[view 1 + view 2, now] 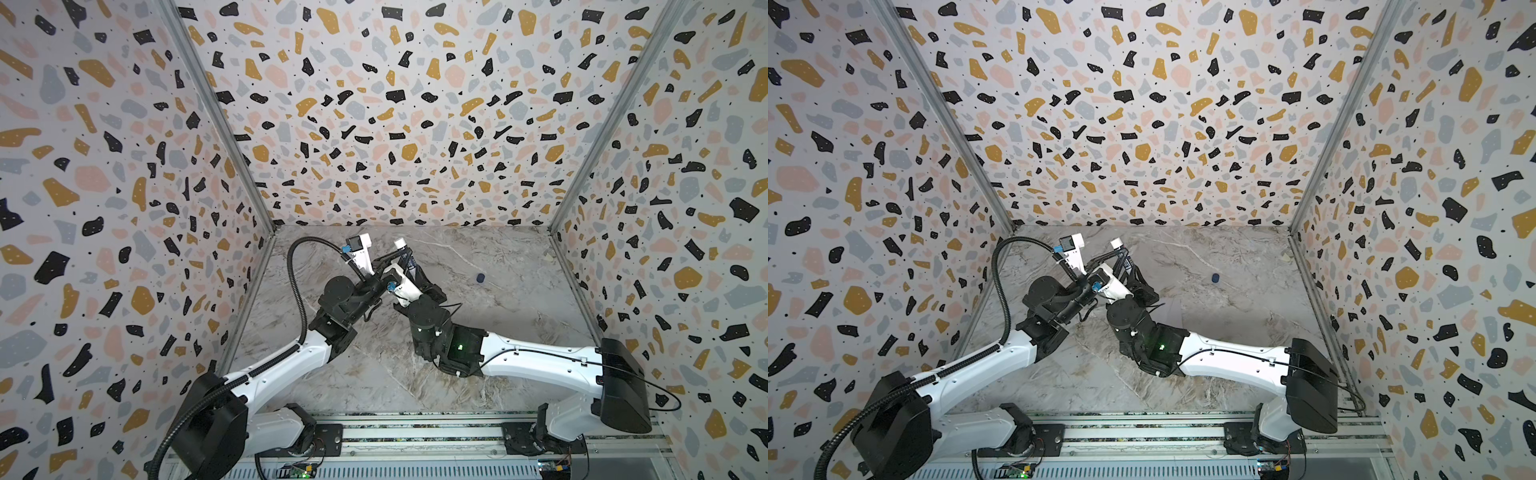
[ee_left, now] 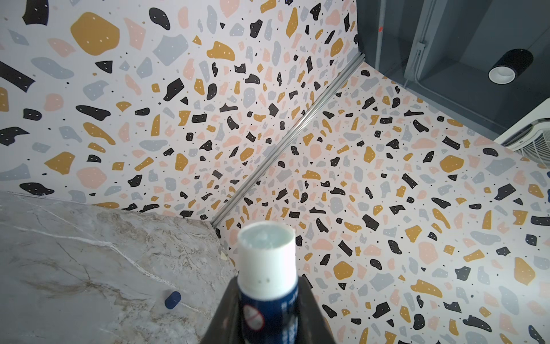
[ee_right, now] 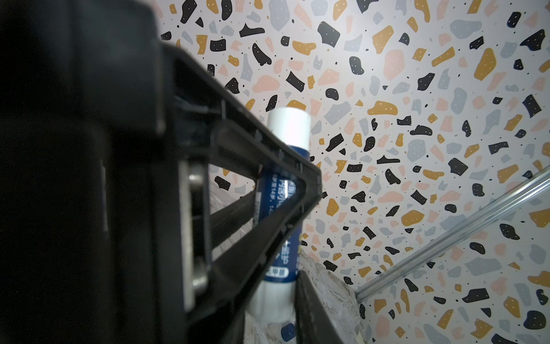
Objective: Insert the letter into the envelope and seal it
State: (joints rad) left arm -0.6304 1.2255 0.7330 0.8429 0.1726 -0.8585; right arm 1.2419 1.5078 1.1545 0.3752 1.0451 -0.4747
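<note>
Over the marble tabletop [image 1: 519,291], your left gripper [image 2: 268,295] and right gripper [image 3: 276,300] both clamp the blue-and-white glue stick [image 3: 278,190], tip far; the pale lavender-grey paper envelope [image 1: 1170,311] lies nearer, rightward.

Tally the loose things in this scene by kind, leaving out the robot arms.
Glue stick: 1
Dark blue cap: 1
Envelope: 1
Total: 3

envelope [image 1: 1173,313], probably, mostly hidden under right arm [image 1: 1225,361]; glue stick [image 2: 268,268] blurred, base cut off
</note>
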